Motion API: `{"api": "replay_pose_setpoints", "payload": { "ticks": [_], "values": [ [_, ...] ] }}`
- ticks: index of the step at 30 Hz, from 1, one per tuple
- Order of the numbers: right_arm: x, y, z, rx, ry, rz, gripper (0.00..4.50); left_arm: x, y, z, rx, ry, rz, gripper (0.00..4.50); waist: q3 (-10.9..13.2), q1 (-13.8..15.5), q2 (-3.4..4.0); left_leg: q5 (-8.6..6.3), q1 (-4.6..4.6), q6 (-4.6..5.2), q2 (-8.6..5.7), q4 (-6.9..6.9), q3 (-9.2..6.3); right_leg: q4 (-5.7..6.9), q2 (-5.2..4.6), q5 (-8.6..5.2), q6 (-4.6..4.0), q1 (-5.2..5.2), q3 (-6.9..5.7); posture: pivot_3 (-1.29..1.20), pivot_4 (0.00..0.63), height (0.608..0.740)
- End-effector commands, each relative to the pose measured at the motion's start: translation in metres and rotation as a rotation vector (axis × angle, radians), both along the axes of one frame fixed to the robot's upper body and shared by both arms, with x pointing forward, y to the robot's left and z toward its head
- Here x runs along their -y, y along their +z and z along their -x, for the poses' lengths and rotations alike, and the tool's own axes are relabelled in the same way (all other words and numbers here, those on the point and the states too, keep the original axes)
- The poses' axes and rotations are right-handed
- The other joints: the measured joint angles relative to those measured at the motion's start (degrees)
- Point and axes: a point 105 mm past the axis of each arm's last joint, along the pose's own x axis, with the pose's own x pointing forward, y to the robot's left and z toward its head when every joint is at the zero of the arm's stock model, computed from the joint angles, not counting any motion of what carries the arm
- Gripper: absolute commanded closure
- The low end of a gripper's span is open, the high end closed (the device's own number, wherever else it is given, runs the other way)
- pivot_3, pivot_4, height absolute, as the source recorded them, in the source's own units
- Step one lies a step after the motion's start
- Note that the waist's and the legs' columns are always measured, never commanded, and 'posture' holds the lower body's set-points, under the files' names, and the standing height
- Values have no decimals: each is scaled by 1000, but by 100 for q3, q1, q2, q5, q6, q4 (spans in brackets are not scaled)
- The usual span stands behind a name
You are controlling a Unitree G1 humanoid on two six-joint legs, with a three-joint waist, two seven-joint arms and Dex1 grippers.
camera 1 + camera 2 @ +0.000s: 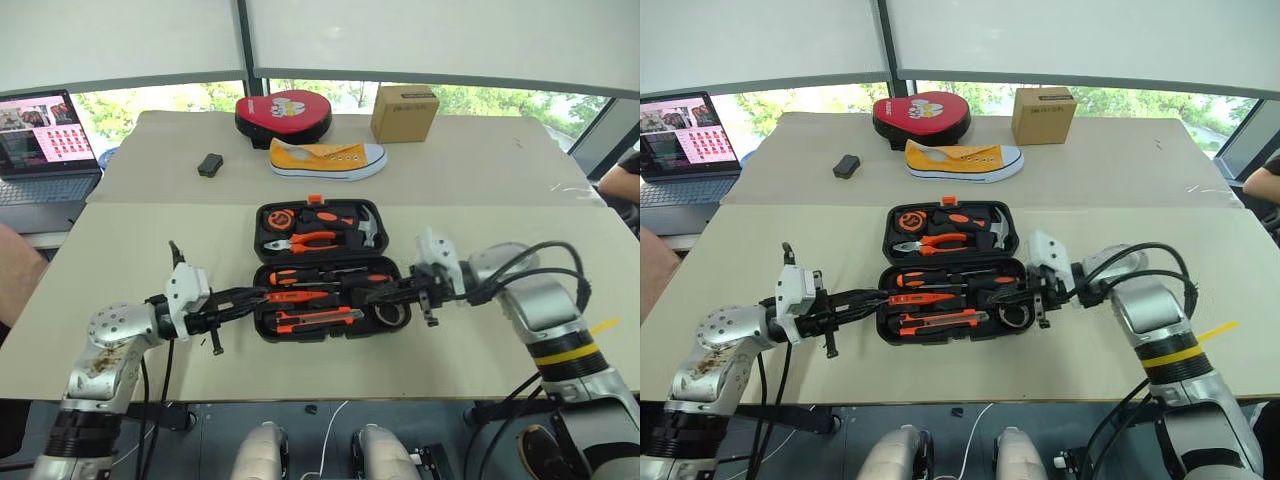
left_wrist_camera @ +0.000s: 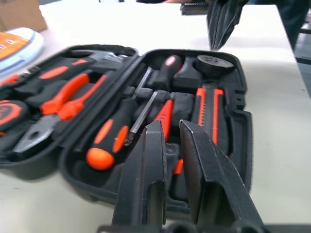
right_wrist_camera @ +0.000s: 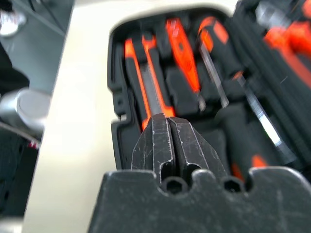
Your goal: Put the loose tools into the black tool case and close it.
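My black tool case (image 1: 948, 272) lies open on the table (image 1: 1090, 180), both my end effectors poking over its near half, tools slotted inside.

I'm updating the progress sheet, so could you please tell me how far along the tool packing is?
Packing looks done: the screwdrivers, utility knife and tape roll lie in the near half of the black tool case. Both claws are over that half, the left claw nearly closed and the right claw shut, neither holding anything. Left to do: fold the case closed and latch it.
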Motion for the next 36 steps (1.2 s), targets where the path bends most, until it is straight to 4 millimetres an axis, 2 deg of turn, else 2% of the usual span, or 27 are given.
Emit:
{"api": "replay_pose_setpoints", "payload": {
  "ticks": [1,5,8,9,10,12,15,19,24,28,32,36],
  "values": [
    [5,-6,-6,34,-11,57,4444,4,8,5,36,-26,-5,3864,1,0,-1,0,0,0,0,0,0,0,1,0,0,0,0,0,150,740],
    [5,-12,-7,35,5,86,4444,1,8,7,31,-18,-10,3864,1,0,-1,0,1,0,1,0,0,2,2,0,0,0,0,0,150,740],
    [4,-8,-10,44,-4,60,4444,-3,7,7,27,-5,-18,3864,0,0,-1,0,3,0,2,0,-1,2,3,0,0,2,-1,0,150,740],
    [1,-3,-10,50,6,29,4444,-6,7,6,26,5,-21,3864,0,0,-1,0,4,0,2,0,0,2,3,0,0,3,-1,0,150,740],
    [-2,16,-11,46,-4,-82,4444,-10,10,2,28,42,-5,3864,1,0,-1,0,4,0,2,0,0,2,3,0,0,3,-1,0,150,740],
    [-5,38,-10,38,-8,-210,4444,-15,13,-2,32,87,18,3864,2,-2,-3,1,3,-1,3,0,-1,4,4,0,0,2,-1,0,150,740],
    [24,48,-20,87,-84,-214,4444,-24,21,-13,30,167,75,3864,2,3,-2,1,3,-2,4,0,-5,6,2,0,0,0,0,0,150,740],
    [46,48,-26,121,-149,-187,4444,-31,21,-21,20,221,69,3864,2,64,-3,1,4,-2,1,0,-5,-6,-5,0,0,10,-5,0,150,740],
    [65,40,-70,244,-419,-98,4444,-45,10,-49,-22,387,22,3864,2,46,-3,4,6,-5,0,0,-3,4,3,1,-1,6,-4,0,150,740],
    [70,18,-98,315,-537,-15,4444,-49,-1,-76,-81,523,13,3864,3,-1,-3,8,8,-11,-2,-1,0,9,6,2,-2,3,0,0,150,740],
    [59,2,-106,309,-505,14,4444,-32,-11,-89,-115,506,-21,3864,3,-38,-4,8,0,-12,-4,-1,15,5,5,2,-1,2,-2,0,150,740],
    [40,-2,-103,282,-415,-27,4444,-13,-16,-88,-157,437,-26,3864,4,-53,-5,9,-5,-13,-3,-1,26,5,3,2,0,-3,0,0,150,740]
  ]
}}
